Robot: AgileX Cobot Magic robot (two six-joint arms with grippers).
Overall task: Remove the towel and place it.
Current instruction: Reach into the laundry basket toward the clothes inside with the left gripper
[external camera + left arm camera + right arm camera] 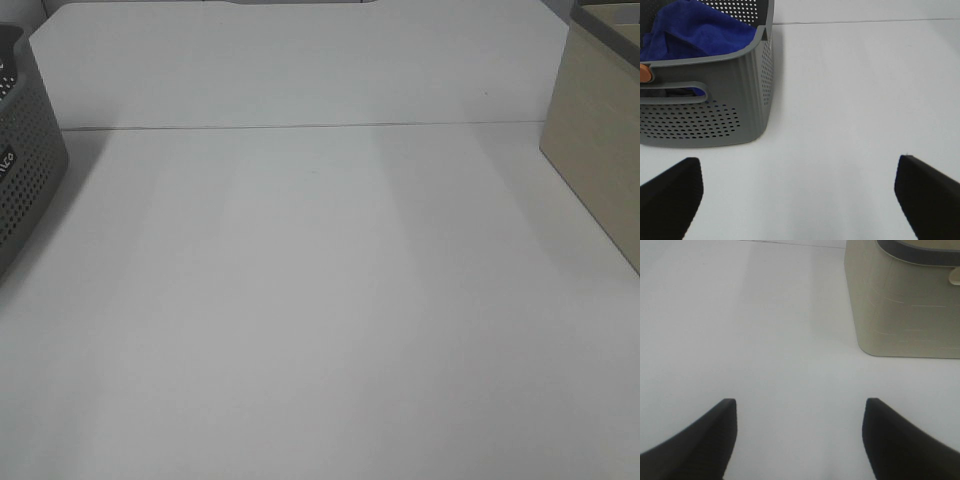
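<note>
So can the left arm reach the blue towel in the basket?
Probably yes. The blue towel lies uncovered in the open-topped grey basket. The left fingers stand wide open over the table beside it, with nothing in between.

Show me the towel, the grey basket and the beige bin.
towel (695, 30), left wrist view, bunched top fold.
grey basket (735, 112), left wrist view, perforated side wall.
beige bin (905, 305), right wrist view, plain side wall.

A white table (320, 330) lay under soft, even light, a thin seam (300, 127) crossing its far part, grey basket (25, 160) at left, beige box (600, 150) at right.
</note>
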